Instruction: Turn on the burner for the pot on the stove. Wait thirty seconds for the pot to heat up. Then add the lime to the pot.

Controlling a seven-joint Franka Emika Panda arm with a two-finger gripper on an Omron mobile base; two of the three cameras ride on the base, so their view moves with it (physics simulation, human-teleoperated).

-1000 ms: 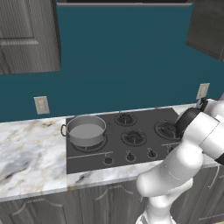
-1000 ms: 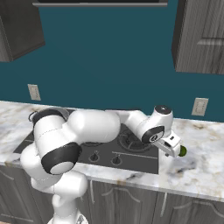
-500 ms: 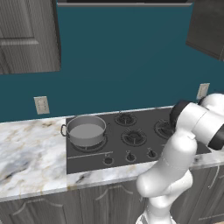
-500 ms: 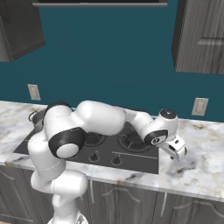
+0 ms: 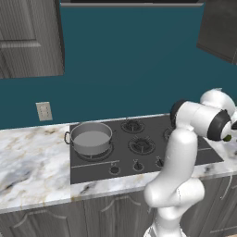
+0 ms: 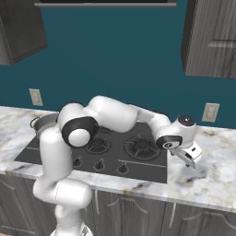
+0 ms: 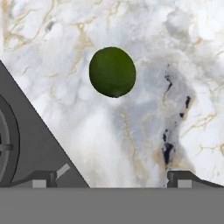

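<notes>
The lime [image 7: 112, 71], a dark green ball, lies on the marble counter [image 7: 175, 65] straight ahead of my gripper [image 7: 116, 179], whose two fingertips [image 7: 43, 178] stand wide apart, open and empty, short of it. In the right base view the gripper [image 6: 189, 155] hangs low over the counter just past the stove's [image 6: 143, 168] right edge. The grey steel pot [image 5: 91, 137] sits on the left burner [image 5: 99, 154], far from the hand; the arm partly hides the pot [image 6: 40, 123] in the right base view. A sliver of the lime [image 5: 227, 138] peeks past the elbow.
A row of black knobs [image 5: 137, 165] runs along the stove's front edge. The stove's corner [image 7: 30, 144] lies at the left of the hand view. Wall outlets [image 6: 210, 112] sit on the teal wall. Dark cabinets [image 6: 212, 37] hang overhead.
The arm has swung its hand further right and down over the counter beside the stove, and the elbow has rolled over. The jaws stayed open.
</notes>
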